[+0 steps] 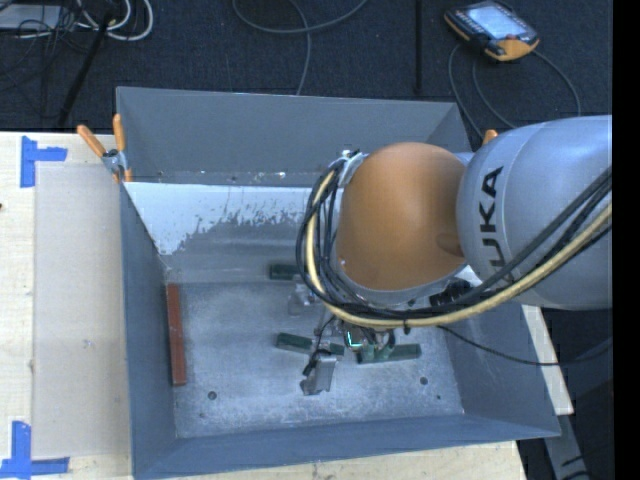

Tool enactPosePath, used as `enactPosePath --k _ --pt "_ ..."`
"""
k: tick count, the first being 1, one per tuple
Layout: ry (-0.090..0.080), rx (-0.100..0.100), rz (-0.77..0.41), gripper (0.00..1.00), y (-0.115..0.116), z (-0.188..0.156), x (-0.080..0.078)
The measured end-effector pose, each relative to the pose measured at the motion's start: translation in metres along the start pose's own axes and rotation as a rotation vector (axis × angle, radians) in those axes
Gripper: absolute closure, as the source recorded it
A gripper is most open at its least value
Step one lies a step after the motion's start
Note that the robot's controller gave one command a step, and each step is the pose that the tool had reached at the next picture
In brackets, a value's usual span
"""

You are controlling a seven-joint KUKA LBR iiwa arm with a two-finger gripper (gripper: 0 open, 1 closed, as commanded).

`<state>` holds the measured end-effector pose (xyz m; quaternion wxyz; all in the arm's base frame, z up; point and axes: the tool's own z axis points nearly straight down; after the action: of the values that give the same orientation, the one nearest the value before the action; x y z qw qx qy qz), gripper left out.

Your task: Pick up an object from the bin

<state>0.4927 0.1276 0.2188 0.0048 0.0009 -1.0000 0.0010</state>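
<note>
My gripper (320, 372) hangs low over the middle of the bin floor, just below the arm's orange cover. A dark green flat piece (293, 343) lies right beside it on the left, touching or nearly touching it. Another dark green piece (392, 352) lies to its right, partly hidden under the arm. Whether anything is held in the gripper cannot be seen.
A long reddish-brown bar (176, 334) lies along the bin's left wall. A further dark green piece (282, 270) and a small grey thing (300, 299) lie near the back slope. The arm and its cables cover part of the bin's right half.
</note>
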Motion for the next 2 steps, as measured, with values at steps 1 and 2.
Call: enactPosePath --k 1,2 --pt "-0.008 -0.002 0.004 0.0 -0.001 -0.004 -0.002" --pt "-0.013 -0.003 0.046 0.0 -0.01 0.074 -0.021"
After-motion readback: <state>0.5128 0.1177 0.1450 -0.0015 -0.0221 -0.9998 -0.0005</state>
